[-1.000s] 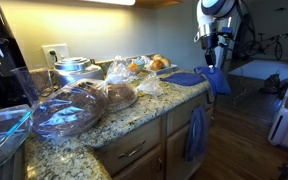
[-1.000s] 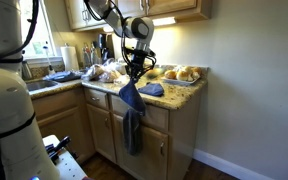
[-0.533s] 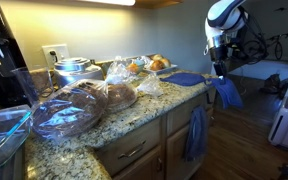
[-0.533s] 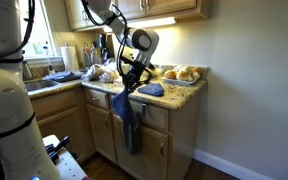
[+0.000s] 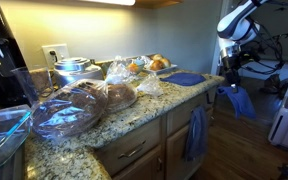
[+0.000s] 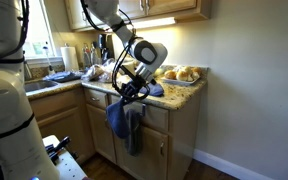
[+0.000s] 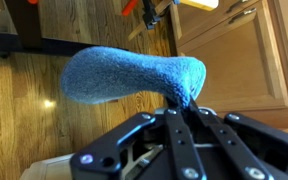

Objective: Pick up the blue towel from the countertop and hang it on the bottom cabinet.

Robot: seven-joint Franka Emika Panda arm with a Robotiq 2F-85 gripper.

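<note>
The hand (image 7: pixel 189 105) is clamped tight on the blue towel (image 7: pixel 129 72), which dangles in the air just off the counter (image 5: pixel 134 115) edge, in front of the bottom cabinet (image 6: pixel 156 150), where a duller towel (image 5: pixel 195 133) hangs.

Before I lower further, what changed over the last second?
The end effector, shut on the bright royal-blue cloth towel, has swung out off the speckled granite countertop and lower, so the towel dangles out in front of the light-brown wooden bottom cabinet. Grip unchanged. The duller slate-blue towel on the cabinet and the flat blue mat stayed put.
</note>
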